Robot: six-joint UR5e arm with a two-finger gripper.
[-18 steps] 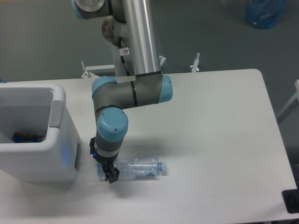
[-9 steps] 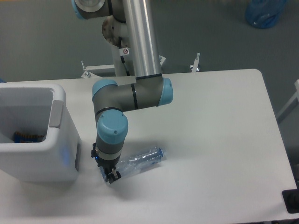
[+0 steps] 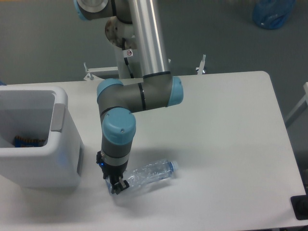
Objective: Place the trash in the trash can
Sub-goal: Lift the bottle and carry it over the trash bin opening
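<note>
We've got the gripper (image 3: 118,186) clamped on the base end of the crushed clear bottle (image 3: 150,172), which tilts up with its bluish neck pointing right, over the white table (image 3: 226,134). The white trash can (image 3: 36,139) sits just left.

The white table (image 3: 226,125) carries the trash can (image 3: 36,139); the bottle (image 3: 151,172) seems partly lifted.
</note>
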